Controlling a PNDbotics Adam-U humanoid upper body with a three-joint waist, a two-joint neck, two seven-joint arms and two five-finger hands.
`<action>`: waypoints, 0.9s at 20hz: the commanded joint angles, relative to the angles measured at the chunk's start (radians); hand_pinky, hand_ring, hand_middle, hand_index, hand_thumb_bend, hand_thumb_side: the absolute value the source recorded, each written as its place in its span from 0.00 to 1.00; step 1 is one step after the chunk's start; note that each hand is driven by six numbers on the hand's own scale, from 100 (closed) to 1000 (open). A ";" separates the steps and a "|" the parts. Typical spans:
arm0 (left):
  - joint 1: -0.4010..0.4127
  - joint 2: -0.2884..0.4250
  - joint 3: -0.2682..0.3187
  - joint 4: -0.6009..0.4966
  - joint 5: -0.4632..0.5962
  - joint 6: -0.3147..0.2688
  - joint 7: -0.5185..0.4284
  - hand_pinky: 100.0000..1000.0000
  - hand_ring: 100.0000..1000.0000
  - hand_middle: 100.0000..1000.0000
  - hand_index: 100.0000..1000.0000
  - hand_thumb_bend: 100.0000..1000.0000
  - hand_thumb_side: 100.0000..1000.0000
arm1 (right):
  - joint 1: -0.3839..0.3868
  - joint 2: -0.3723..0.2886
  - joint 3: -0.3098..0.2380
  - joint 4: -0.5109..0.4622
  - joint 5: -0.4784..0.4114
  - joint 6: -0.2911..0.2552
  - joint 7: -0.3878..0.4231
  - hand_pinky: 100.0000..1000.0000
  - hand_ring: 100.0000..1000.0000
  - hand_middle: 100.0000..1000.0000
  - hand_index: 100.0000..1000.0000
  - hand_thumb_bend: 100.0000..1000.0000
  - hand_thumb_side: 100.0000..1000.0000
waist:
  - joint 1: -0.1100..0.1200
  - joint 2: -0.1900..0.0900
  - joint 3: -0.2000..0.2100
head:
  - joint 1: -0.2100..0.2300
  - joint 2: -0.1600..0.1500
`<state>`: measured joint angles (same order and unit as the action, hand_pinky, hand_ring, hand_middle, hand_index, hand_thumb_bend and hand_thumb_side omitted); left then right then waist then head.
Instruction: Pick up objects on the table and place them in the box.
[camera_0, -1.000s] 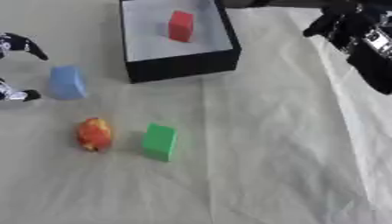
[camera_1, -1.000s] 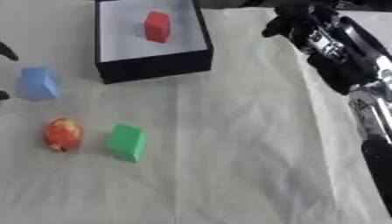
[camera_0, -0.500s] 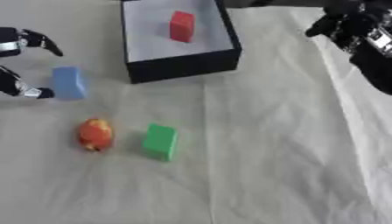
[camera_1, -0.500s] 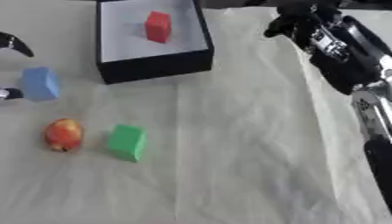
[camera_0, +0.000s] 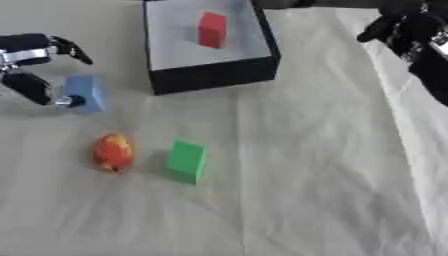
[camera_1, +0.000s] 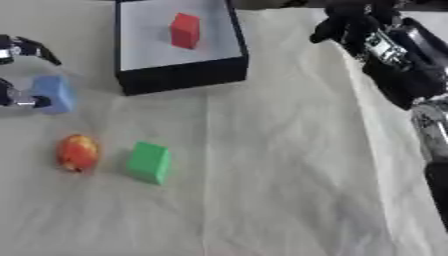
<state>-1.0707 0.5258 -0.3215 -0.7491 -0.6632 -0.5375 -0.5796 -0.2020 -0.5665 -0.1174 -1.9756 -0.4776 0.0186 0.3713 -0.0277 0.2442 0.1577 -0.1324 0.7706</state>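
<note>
Your blue block (camera_0: 86, 93) sits at the left edge of the frame, below and left of the box (camera_0: 214, 75), on the pale cloth (camera_0: 306, 165). Your left hand (camera_0: 31, 65) is around it — one finger arches above, another reaches in low and touches the block's left face — but the fingers are spread and have not closed on it; I'd call it released, about to grasp. The red block (camera_0: 212, 29) already lies inside the box, at the top centre. The orange-red round thing (camera_0: 113, 151) and the green block (camera_0: 185, 161) wait at lower left, just beside each other.

Your right hand (camera_1: 350, 25) hangs at the upper right, well to the right of the box, fingers curled on nothing.

The risk, as I judge it: with only a low fingertip bearing on one face, closing may push the block sideways or tip it — and the cloth could bunch under it.
</note>
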 joint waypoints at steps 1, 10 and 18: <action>-0.029 0.003 0.029 0.011 -0.040 -0.320 -0.310 0.98 0.88 0.79 0.86 0.42 0.36 | -0.012 -0.014 -0.007 -0.013 -0.008 0.004 0.005 1.00 0.73 0.63 0.77 0.00 0.51 | 0.016 -0.017 -0.004 | 0.009 -0.007; -0.024 -0.004 0.032 0.028 -0.107 -0.337 -0.264 0.87 0.80 0.69 0.78 0.31 0.14 | -0.012 -0.013 -0.011 -0.010 -0.001 0.011 0.001 1.00 0.73 0.63 0.77 0.00 0.51 | 0.020 -0.013 -0.011 | 0.012 -0.008; -0.025 0.024 0.044 -0.104 0.096 -0.291 -0.275 0.72 0.65 0.51 0.62 0.00 0.13 | -0.010 -0.027 -0.015 -0.022 -0.023 0.005 -0.006 1.00 0.73 0.63 0.77 0.00 0.50 | 0.028 -0.024 -0.008 | 0.001 -0.001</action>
<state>-1.0737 0.5114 -0.2927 -0.8117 -0.6134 -0.5519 -0.5652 -0.2028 -0.5667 -0.1180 -1.9755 -0.4909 0.0237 0.3717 -0.0137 0.2446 0.1487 -0.1281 0.7705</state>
